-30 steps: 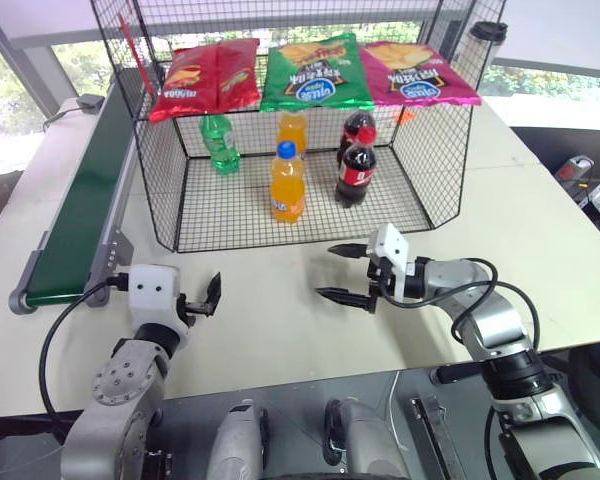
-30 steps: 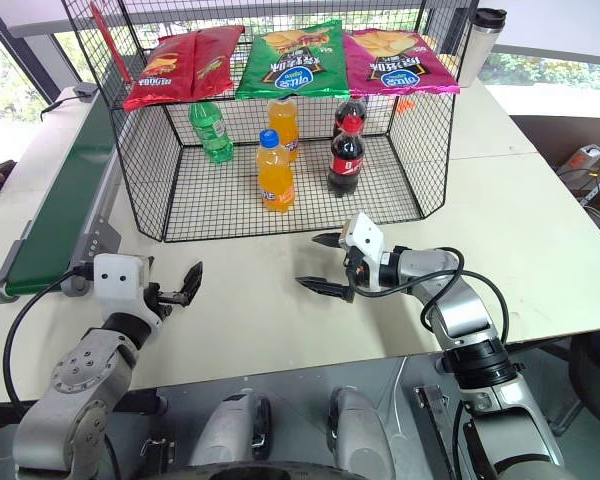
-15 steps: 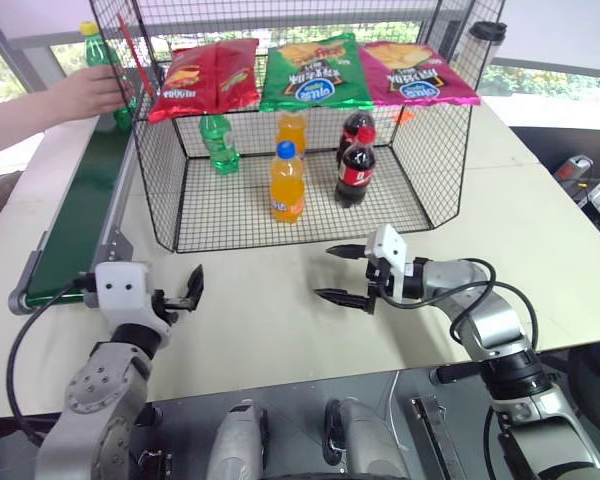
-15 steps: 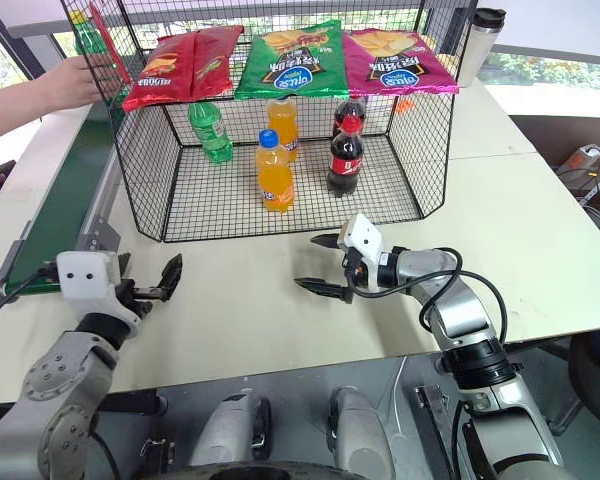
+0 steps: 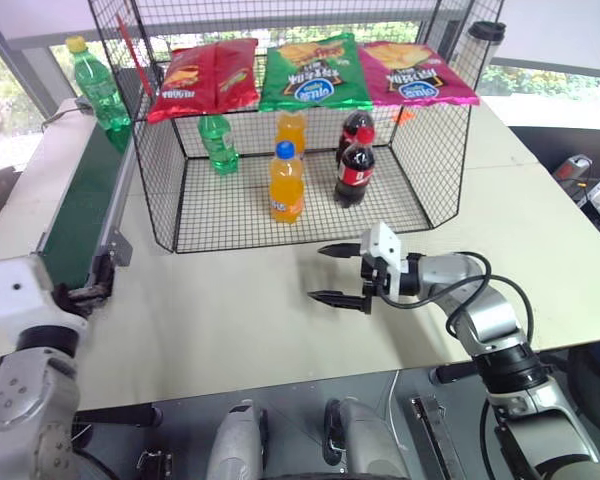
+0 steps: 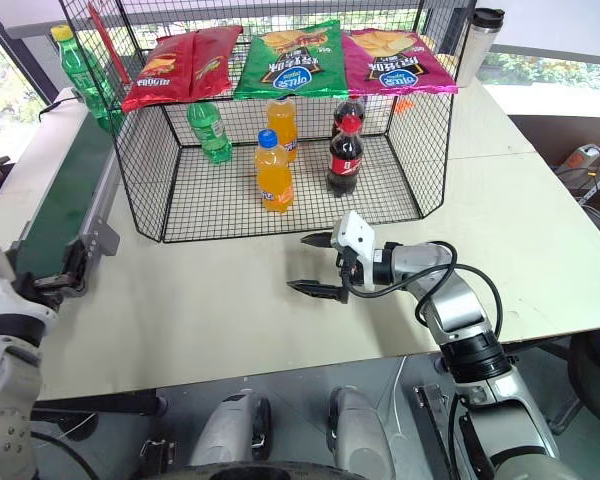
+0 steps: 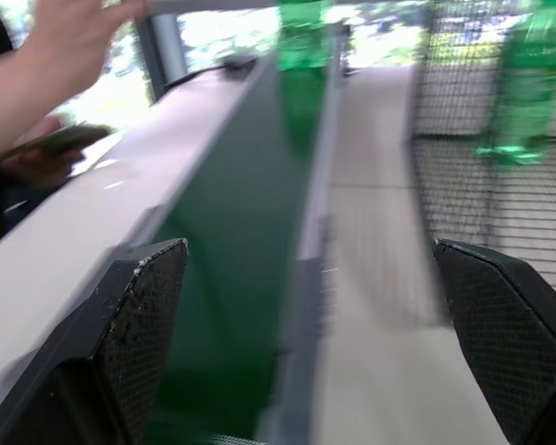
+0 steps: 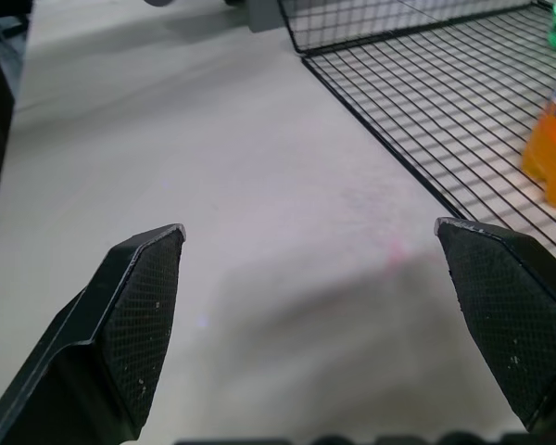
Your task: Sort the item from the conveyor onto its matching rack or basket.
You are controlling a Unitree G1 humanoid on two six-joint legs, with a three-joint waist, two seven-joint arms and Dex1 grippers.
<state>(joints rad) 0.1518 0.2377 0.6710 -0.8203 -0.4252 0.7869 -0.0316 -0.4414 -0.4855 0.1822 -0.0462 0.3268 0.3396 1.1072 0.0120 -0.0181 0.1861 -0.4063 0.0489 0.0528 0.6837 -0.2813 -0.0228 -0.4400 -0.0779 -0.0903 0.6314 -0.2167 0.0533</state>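
The pale table [image 5: 540, 230] runs wide, with bare room in front of the cage and to its right, out to the table's right edge. The black wire cage [image 5: 160, 215] stands at the middle back, its open front edge facing the robot; chip bags [image 5: 315, 70] hang along its top and two orange bottles [image 5: 286, 185], two cola bottles [image 5: 355, 172] and a capless green bottle [image 5: 218, 142] stand on its mesh floor. The belt [image 5: 85, 210] lies along the cage's left side, its near end close to the table's front edge. The green bottle with the yellow cap [image 5: 98, 92] stands upright at the belt's far end, just outside the cage's left wall. The right claw [image 5: 338, 273] hangs over bare table just in front of the cage, jaws wide apart, holding nothing. The left claw [image 7: 315, 357] points along the belt from its near end, jaws spread wide and empty. A person's hand [image 7: 69, 37] shows beside the belt's far part
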